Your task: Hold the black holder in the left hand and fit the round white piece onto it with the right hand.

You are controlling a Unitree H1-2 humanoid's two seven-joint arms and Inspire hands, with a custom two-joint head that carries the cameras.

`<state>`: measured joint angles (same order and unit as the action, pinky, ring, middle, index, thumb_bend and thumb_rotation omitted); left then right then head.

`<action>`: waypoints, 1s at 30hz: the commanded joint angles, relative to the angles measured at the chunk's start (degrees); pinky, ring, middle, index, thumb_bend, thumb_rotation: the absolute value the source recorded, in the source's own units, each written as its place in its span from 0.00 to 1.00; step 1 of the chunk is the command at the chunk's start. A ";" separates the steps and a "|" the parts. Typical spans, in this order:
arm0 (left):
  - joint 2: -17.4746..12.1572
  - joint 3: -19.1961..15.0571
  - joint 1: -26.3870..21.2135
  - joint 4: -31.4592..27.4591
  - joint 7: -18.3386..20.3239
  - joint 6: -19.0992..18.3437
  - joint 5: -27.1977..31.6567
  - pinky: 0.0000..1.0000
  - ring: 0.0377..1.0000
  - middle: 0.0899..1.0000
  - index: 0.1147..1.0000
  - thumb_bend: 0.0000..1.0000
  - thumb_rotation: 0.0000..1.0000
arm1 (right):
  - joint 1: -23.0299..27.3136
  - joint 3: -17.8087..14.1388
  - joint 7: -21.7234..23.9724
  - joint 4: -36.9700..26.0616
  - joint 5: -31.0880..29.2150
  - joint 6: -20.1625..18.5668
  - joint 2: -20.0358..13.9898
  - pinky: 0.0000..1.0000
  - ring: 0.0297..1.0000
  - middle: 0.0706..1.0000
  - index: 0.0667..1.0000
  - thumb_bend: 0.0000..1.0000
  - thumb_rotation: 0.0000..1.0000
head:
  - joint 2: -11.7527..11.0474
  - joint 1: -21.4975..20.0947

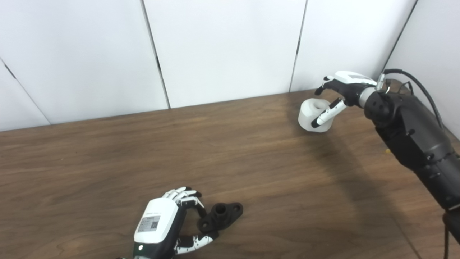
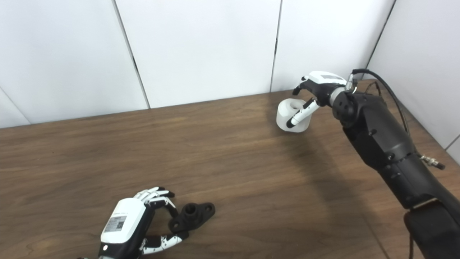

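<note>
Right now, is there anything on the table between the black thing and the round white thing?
No. Only bare brown table lies between the black holder and the round white piece; both eye views show that.

This looks like a lab or test room, maybe: plain white wall panels (image 1: 222, 50) stand around a brown wooden table (image 1: 107, 151) with robot arms.
</note>
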<state>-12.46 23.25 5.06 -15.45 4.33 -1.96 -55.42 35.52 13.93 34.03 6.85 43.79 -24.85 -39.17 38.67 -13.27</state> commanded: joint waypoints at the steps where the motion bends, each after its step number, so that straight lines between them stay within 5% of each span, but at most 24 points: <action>1: -0.51 0.80 0.34 0.34 3.22 -1.72 -2.44 0.85 0.85 0.75 0.42 0.52 0.05 | 2.47 -1.36 -1.56 -1.14 -0.44 0.70 -1.85 1.00 1.00 1.00 0.78 1.00 0.41 | 0.22 0.21; 30: 0.05 0.73 0.50 -0.69 4.28 -2.63 -2.17 0.78 0.84 0.75 0.42 0.52 0.05 | 1.39 -0.58 -2.72 -0.67 -0.74 1.02 -2.14 1.00 1.00 0.98 0.76 1.00 0.37 | 0.72 0.36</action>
<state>-11.81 23.44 4.86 -16.84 5.73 -3.65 -56.64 35.05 14.15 33.19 6.85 42.45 -24.61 -39.23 39.37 -12.92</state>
